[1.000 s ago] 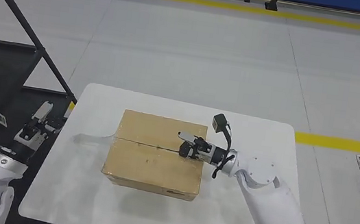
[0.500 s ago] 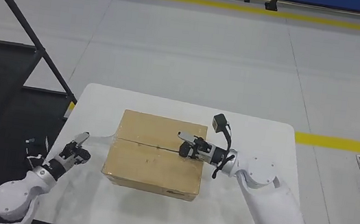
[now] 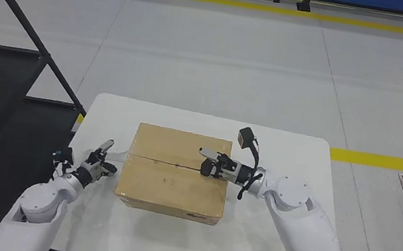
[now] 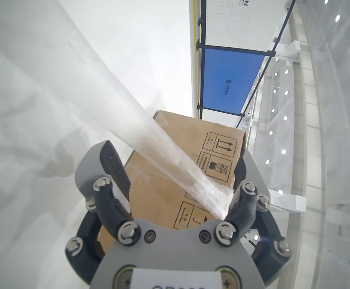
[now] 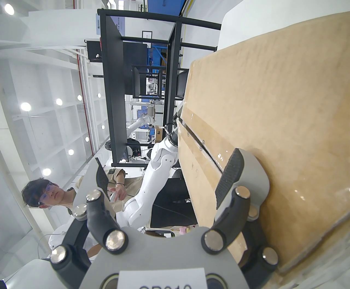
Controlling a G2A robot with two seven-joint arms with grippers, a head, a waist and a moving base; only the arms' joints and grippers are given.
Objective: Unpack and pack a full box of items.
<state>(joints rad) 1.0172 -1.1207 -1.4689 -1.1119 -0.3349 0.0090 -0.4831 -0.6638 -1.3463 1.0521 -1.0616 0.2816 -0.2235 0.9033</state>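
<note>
Quick status from my side. The box (image 3: 175, 172) sits shut in the middle of the desk (image 3: 283, 149), flaps down flat. The seam (image 3: 169, 162) runs across its top from my left to my right. It's plain brown cardboard, and the side facing my left arm has some handling symbols printed on it.

My right end effector (image 3: 206, 163) is out over the top of the box, toward its right end, pretty much lined up with the seam. The fingers are spread wide with nothing between them. From the right wrist cam, one finger (image 5: 229, 175) is down at the cardboard just beside the seam. It looks like it's touching, but I can't swear to it. The other one sits clear of the cardboard.

My left end effector (image 3: 106, 156) is at the left end of the box, near the desk's left edge. It's just beside the box, and from above it looks like it's not touching. It's also spread open and holding nothing. In the left wrist cam, a translucent whitish strip cuts diagonally across between my fingers, with the box's printed side right behind it. I can't tell if either finger actually touches that strip.
</note>
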